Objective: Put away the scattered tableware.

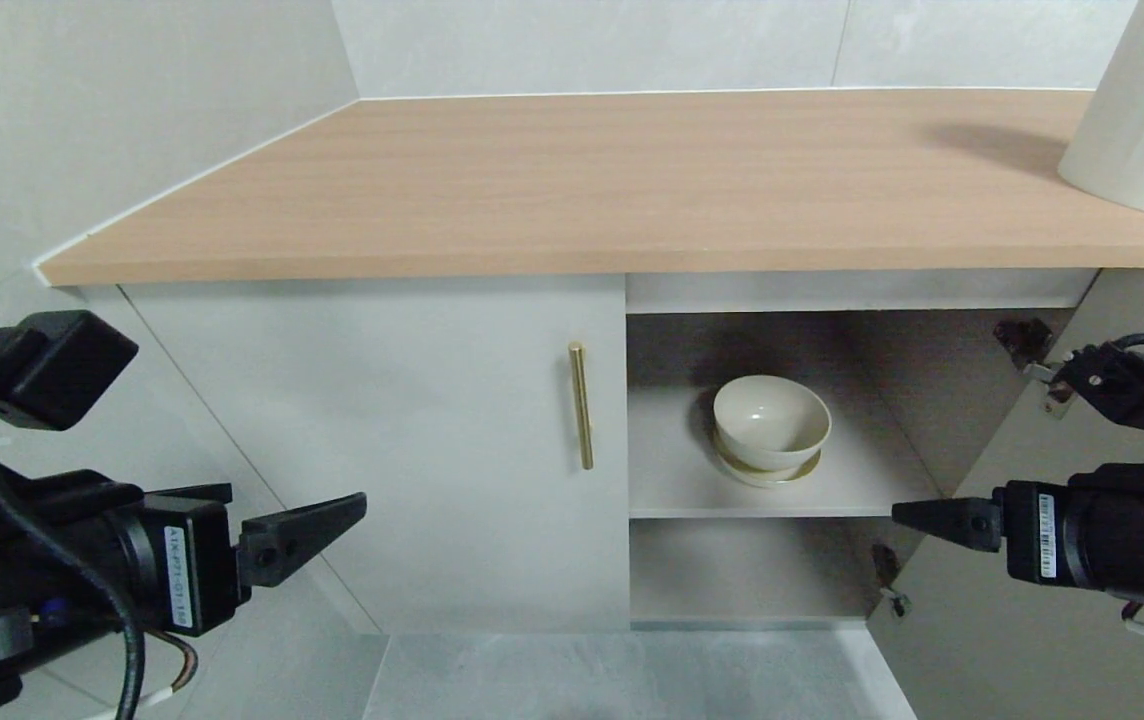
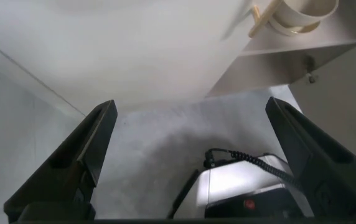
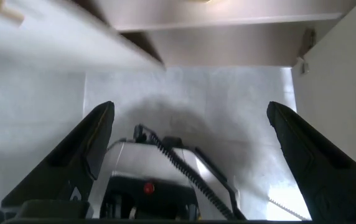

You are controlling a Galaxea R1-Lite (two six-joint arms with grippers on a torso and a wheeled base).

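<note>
A grey cabinet [image 1: 852, 290] is seen ahead of both pairs of jaws. It is topped by a wooden desk [image 1: 582, 180] that lies above and beyond them. Its closed door [image 1: 382, 420] is faced by the left jaws. Its open door [image 1: 972, 650] is swung out just beside the right jaws, on their outer side. A white ribbed object [image 1: 1142, 120] is stood on the desk, high above the right jaws. A shelf [image 1: 672, 470] is exposed in the open half, beyond the right jaws' tips. The left jaws are held wide apart with nothing between them, and the right jaws are likewise spread and empty. Both are held off the cabinet, over the floor [image 1: 622, 680]. A pale bowl [image 1: 770, 420] is set upright on the shelf, between the two pairs of jaws, nearer the right pair and apart from both. It is rested on a small plate [image 1: 767, 474]. A gold handle [image 1: 582, 405] is fixed upright at the closed door's edge, between the left jaws and the bowl.
</note>
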